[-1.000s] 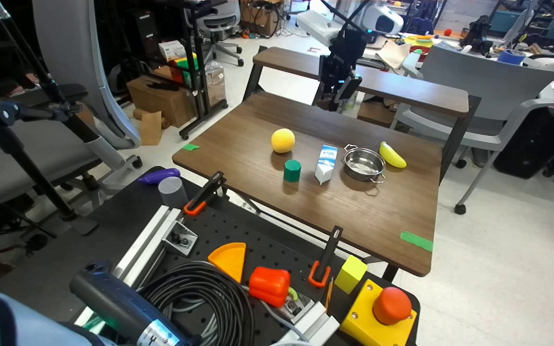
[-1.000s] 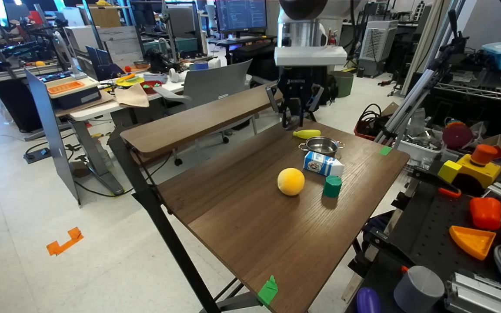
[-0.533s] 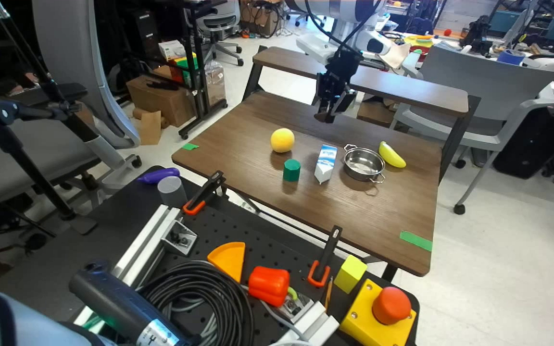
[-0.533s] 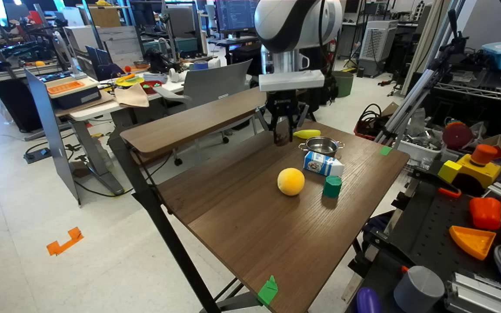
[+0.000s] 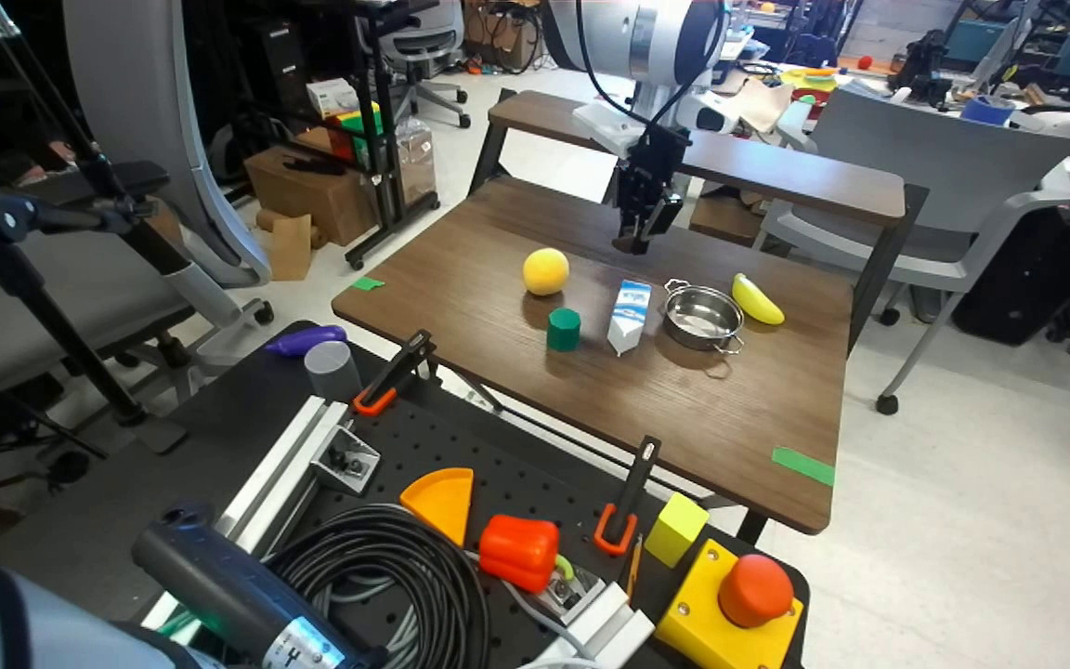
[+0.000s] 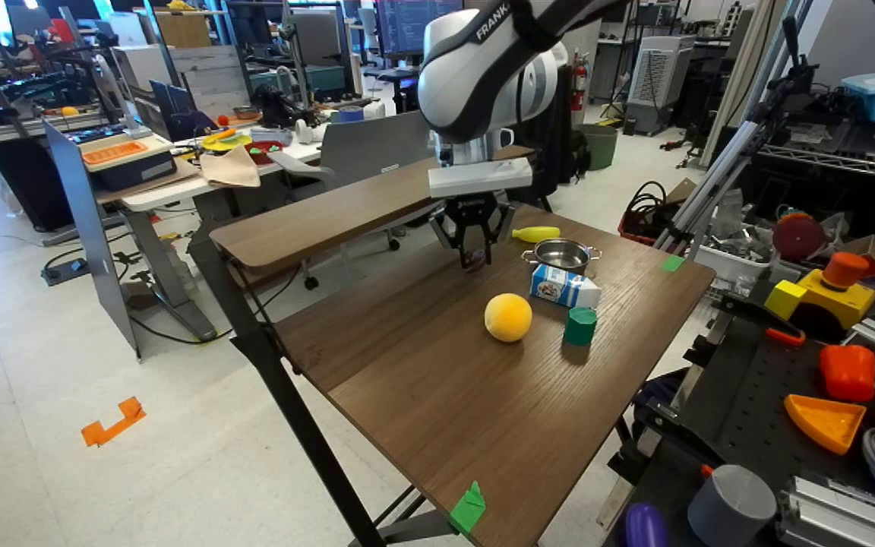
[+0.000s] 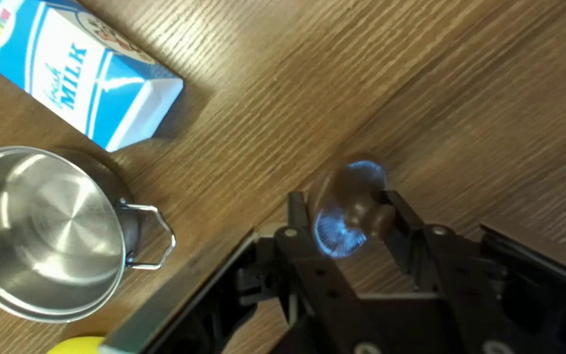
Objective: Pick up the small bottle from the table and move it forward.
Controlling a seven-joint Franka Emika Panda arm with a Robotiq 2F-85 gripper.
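Observation:
My gripper (image 7: 344, 201) is shut on a translucent, brownish-looking rounded thing with bluish-white glints and a narrower end by the right finger; I take it for the small bottle (image 7: 342, 196). Both fingertips lie against its sides. In an exterior view the gripper (image 6: 475, 254) points down over the part of the table (image 6: 437, 410) near the shelf, with the small bottle (image 6: 473, 261) low between its fingers. The gripper also shows in an exterior view (image 5: 644, 232), behind the carton. I cannot tell whether the bottle touches the tabletop.
A blue-white milk carton (image 5: 631, 316) lies beside a metal pot (image 5: 702, 319). A yellow ball (image 6: 508, 317), a dark green block (image 6: 579, 327) and a yellow banana (image 6: 536, 234) are also on the table. A raised wooden shelf (image 6: 331, 220) runs along one table side.
The gripper has come down and moved out over the table, shifting left in an exterior view, with the bottle held throughout. The things on the table have not moved.

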